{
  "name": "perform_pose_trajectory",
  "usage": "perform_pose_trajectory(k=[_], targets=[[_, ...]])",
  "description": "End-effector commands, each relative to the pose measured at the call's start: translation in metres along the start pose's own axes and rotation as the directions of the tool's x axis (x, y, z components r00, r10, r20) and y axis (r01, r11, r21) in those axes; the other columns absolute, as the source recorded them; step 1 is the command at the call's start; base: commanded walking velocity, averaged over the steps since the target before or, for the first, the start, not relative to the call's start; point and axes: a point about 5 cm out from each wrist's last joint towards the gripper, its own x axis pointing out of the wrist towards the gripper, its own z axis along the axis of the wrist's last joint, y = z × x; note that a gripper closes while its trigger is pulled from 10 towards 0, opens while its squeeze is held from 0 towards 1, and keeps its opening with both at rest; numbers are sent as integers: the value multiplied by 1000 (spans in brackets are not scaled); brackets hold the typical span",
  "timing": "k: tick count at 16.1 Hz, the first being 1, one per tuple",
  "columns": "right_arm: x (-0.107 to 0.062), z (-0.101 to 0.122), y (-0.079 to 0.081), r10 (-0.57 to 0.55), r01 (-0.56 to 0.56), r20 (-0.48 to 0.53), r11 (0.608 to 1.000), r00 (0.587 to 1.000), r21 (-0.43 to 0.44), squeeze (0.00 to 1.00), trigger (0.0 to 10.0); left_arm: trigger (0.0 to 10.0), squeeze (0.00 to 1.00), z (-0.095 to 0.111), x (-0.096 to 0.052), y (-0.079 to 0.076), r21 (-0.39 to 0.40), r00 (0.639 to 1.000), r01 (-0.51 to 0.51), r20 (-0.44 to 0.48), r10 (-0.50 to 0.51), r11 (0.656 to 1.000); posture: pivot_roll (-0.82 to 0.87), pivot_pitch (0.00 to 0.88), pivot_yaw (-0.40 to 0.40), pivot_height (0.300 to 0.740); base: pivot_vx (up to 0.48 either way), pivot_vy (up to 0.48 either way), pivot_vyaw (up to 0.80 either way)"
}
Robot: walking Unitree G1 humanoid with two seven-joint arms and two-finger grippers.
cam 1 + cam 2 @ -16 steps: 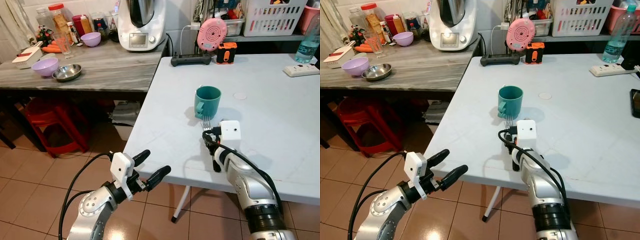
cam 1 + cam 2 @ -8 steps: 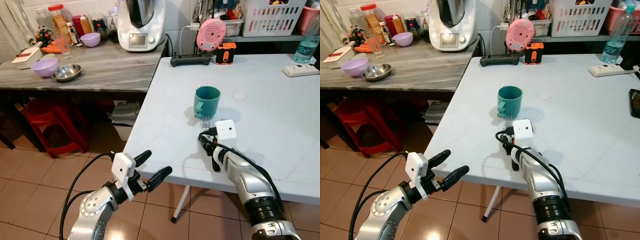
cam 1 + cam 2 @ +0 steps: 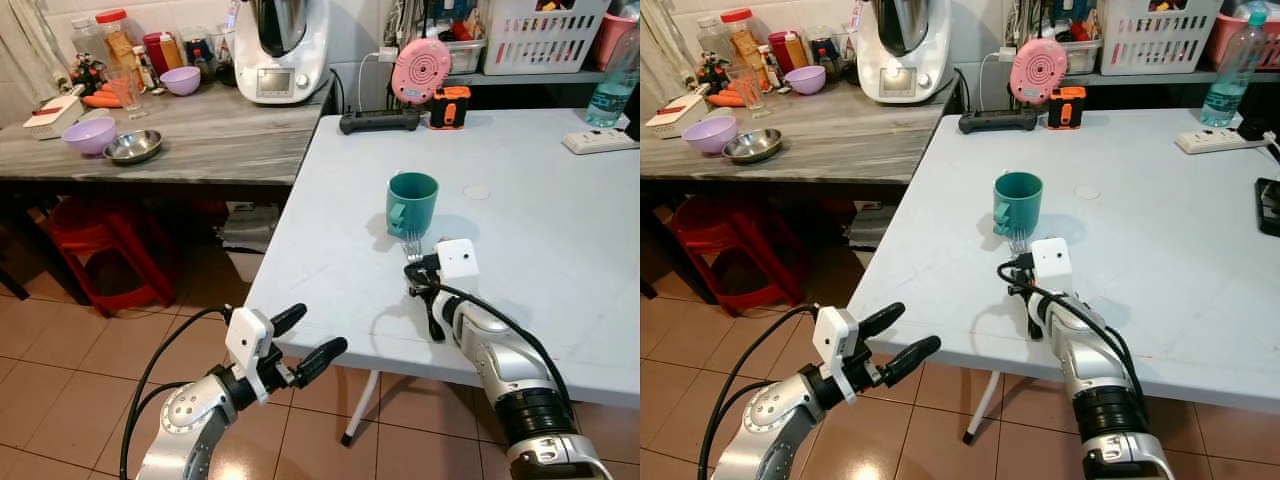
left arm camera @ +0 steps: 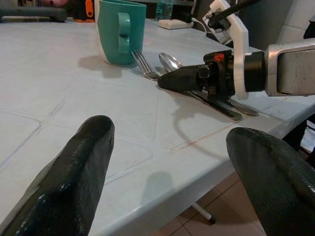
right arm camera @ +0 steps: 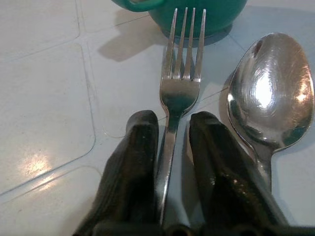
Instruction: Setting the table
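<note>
Left eye view: the right gripper point(image 3: 420, 272) is lying low on the white table point(image 3: 560, 230), just in front of the green mug point(image 3: 412, 203), w/ fork tines poking out past it toward the mug. The left gripper point(image 3: 305, 338) is hanging in the air just off the table's near edge, over the tiled floor point(image 3: 60, 340), fingers spread wide & holding nothing. A grey counter point(image 3: 200, 130) w/ bowls is sitting to the left. Right eye view: same scene; the mug is standing upright, handle facing the robot's left. Left wrist view: the 2 big black fingers point(image 4: 74, 182) are sitting far apart w/ nothing between them. Past them the fork point(image 4: 143, 65) & spoon point(image 4: 170, 61) are lying side by side on the table, heads right beside the mug, & the right gripper is lying over their handles. Right wrist view: the right fingers point(image 5: 130, 162) are straddling the fork's thin handle, one on each side. The tines are pointing at the mug's base, almost touching. The spoon is lying just beside the fork, bowl up, not gripped.
</note>
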Motion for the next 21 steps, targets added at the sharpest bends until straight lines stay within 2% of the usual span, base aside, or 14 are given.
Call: perform_pose_trajectory(k=[1, 8, 14, 15, 17, 21], targets=[[1, -22, 10, 45, -41, -92, 998, 995, 42, 0, 0, 10000, 0, 1, -3, 1, 7, 1000, 6, -17, -6, 1000, -57, 0, 111, 740, 0, 0, 0], [-1, -30, 21, 54, -37, -103, 987, 993, 159, 0, 0, 10000, 0, 3, -2, -1, 4, 1000, 21, -18, -21, 1000, -59, 0, 112, 740, 0, 0, 0], [-1, -21, 28, 30, -16, -57, 972, 998, 235, 0, 0, 10000, 0, 4, 0, 1, 19, 1000, 10, -15, -10, 1000, -58, 0, 111, 740, 0, 0, 0], [-4, -12, 29, 10, -7, -9, 961, 1000, 277, 0, 0, 10000, 0, 9, -1, 10, 45, 999, -37, 10, 37, 998, -55, 0, 108, 740, 0, 0, 0], [-11, 2, 27, -31, 9, 67, 952, 997, 306, 0, 0, 10000, 0, 15, -1, 19, 60, 992, -116, 48, 113, 991, -52, 0, 104, 740, 0, 0, 0], [-28, 12, 25, -86, 39, 142, 951, 986, 305, 0, 0, 10000, 0, 18, -4, 34, 45, 959, -274, 85, 270, 961, -57, 0, 98, 740, 0, 0, 0]])
